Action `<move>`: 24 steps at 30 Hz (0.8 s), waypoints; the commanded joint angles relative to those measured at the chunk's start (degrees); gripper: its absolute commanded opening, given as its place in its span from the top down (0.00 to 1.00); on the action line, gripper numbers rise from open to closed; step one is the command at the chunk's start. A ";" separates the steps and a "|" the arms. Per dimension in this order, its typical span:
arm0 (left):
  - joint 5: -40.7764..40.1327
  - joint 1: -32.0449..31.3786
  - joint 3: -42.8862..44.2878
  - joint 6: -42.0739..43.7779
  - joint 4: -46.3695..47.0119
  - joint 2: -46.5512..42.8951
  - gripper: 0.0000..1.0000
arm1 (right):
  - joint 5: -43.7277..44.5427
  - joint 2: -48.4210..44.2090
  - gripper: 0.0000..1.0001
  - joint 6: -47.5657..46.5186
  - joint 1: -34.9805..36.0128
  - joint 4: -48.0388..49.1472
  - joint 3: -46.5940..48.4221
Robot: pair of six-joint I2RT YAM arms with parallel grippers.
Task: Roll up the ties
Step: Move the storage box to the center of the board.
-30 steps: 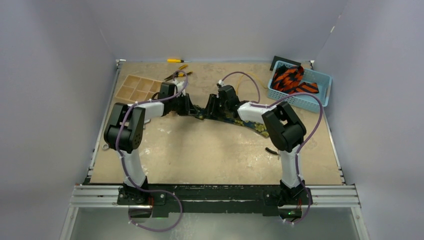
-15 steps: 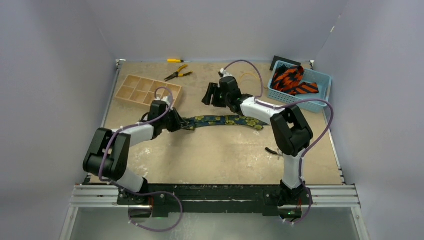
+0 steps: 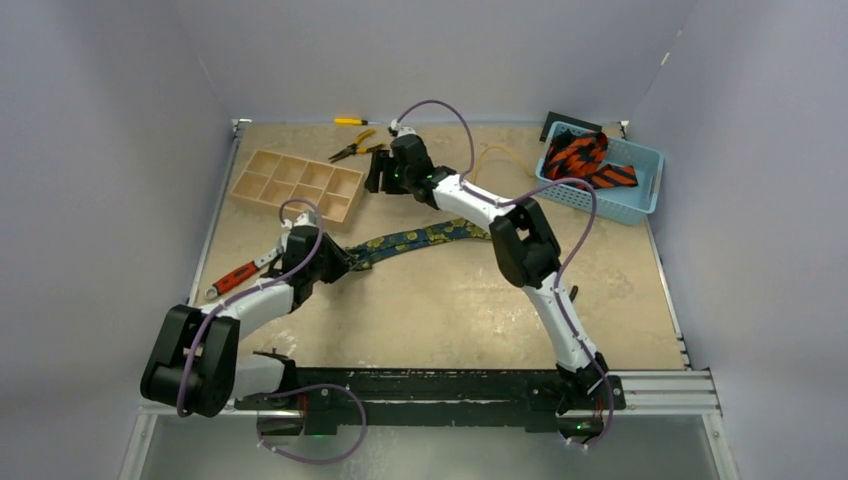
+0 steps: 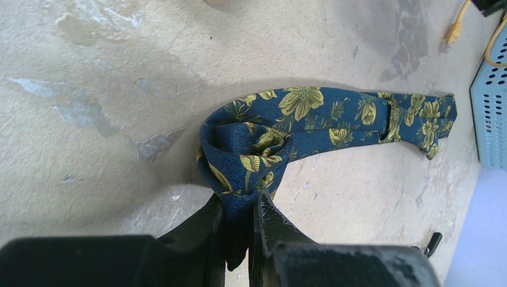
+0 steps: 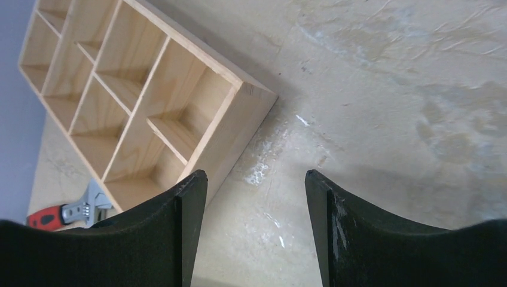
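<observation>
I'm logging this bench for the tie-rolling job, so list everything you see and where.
navy tie: one, navy with gold pattern, middle of table, end bunched in left end effector.
basket: one, light blue, far right.
orange ties: count unclear, orange-red and black, in basket.
wooden tray: one, pale wood, far left.
pliers: one, yellow handles, far edge.
screwdriver: one, yellow, far edge.
wrench: one, red handle, left side.
cord: one, yellow, beside basket.
left end effector: one, black, shut on navy tie.
right end effector: one, black, open, near wooden tray.

Hidden and cropped parts
The navy tie (image 4: 323, 116) ends unseen between the left gripper (image 4: 239, 200) fingers; the wooden tray (image 5: 236, 134) runs off-frame.
</observation>
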 commanded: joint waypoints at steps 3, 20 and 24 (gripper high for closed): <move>-2.60 -0.15 -1.57 -1.54 -0.77 -3.41 1.00 | 2.97 4.22 0.34 -2.14 1.88 -5.89 12.51; -1.66 -0.16 -0.66 -0.39 -2.02 -4.37 1.00 | 8.11 13.28 0.37 0.03 2.80 -12.04 26.06; -1.25 -0.15 -0.50 -0.15 -2.14 -4.39 1.00 | 7.26 14.19 0.38 0.46 2.91 -12.54 27.06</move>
